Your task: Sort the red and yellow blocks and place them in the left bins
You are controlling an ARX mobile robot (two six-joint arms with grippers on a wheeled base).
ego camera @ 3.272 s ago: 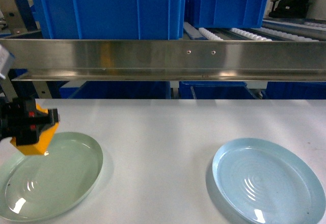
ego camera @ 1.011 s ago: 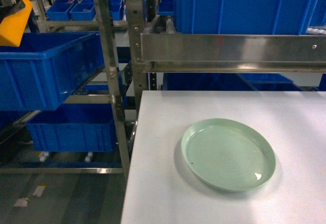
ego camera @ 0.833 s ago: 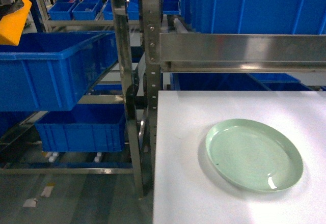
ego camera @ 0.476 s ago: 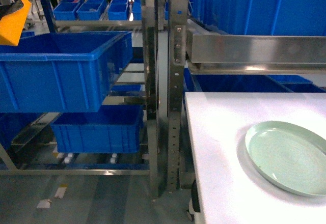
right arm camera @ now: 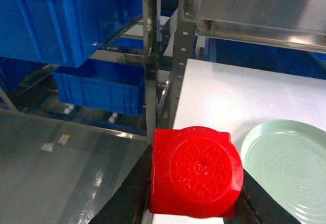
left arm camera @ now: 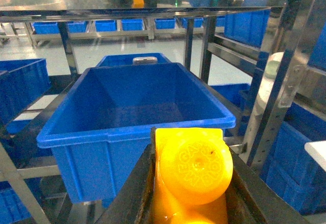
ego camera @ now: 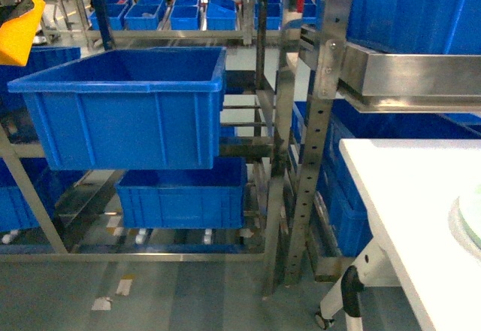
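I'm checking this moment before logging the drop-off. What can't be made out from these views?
- Yellow block: lower part cut off by the left wrist view's bottom edge; in the head view only a corner shows at the left edge.
- Red block: studded face shows, the rest hidden between the right tool's fingers.
- Upper blue bin: floor hidden by its front wall in the head view.
- Green plate: cut off at right.

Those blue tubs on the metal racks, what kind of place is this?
Probably a warehouse or stockroom: big blue tubs sit on steel racking, with more tubs on shelves behind, above a bare grey floor.

2 dark, flat fingers (left arm camera: 133, 193) per arm
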